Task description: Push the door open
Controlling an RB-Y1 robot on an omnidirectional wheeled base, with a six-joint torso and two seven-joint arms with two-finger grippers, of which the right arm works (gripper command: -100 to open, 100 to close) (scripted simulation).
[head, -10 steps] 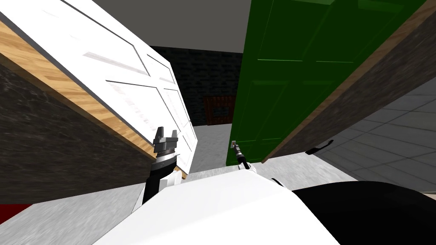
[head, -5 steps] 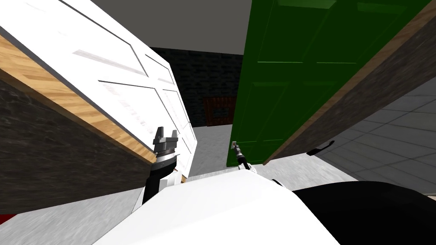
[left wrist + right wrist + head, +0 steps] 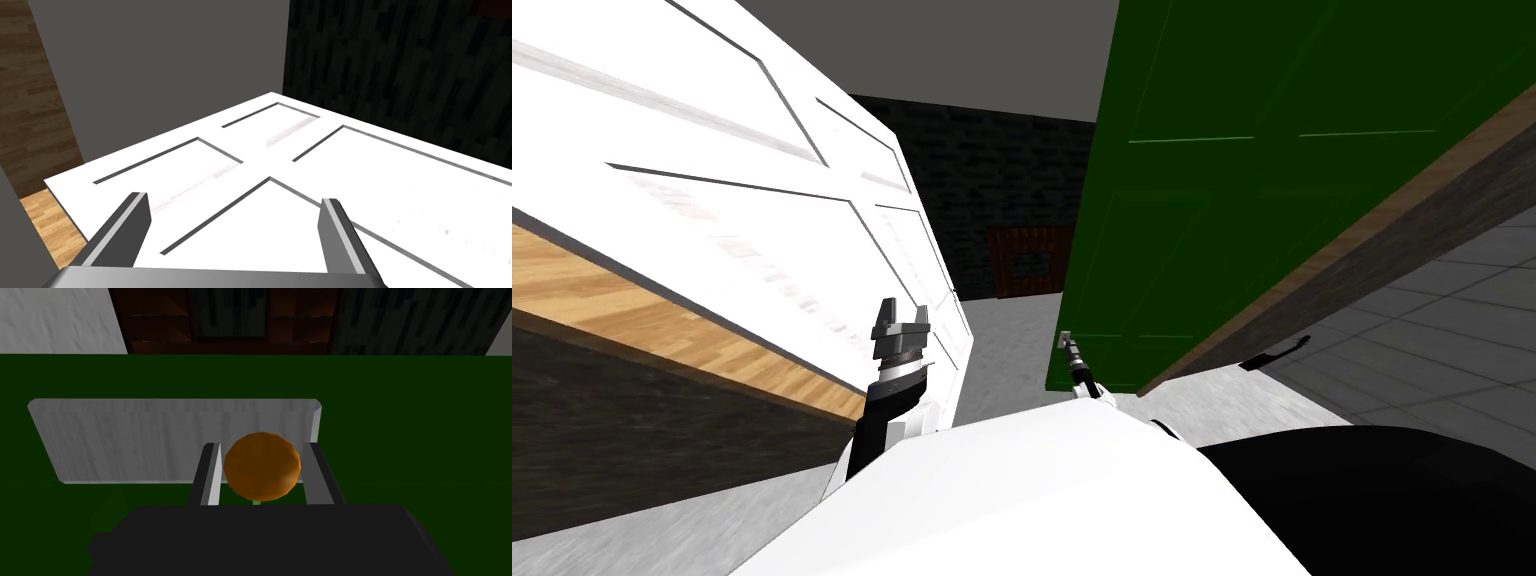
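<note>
While our right fingers [image 3: 210, 473] clamp the orange knob [image 3: 261, 465], the green door [image 3: 1212, 200] stands ajar at right | likely heavy, stiff, swinging on hinges | smooth knob may slip, so we'd push at knob and grey plate [image 3: 125, 438] | left fingers [image 3: 120, 230] apart beside white door [image 3: 400, 190], left.

We see the green door [image 3: 1232, 200] as smooth matt paint, and on it a grey plate [image 3: 150, 438] streaked like brushed metal behind a smooth orange knob [image 3: 261, 465] with a soft sheen. The white door [image 3: 762, 220] looks glossy with faint streaky reflections, the jamb [image 3: 662, 330] beside it shows pale wood grain, and the far wall [image 3: 992, 190] looks like dark rough brick.
</note>
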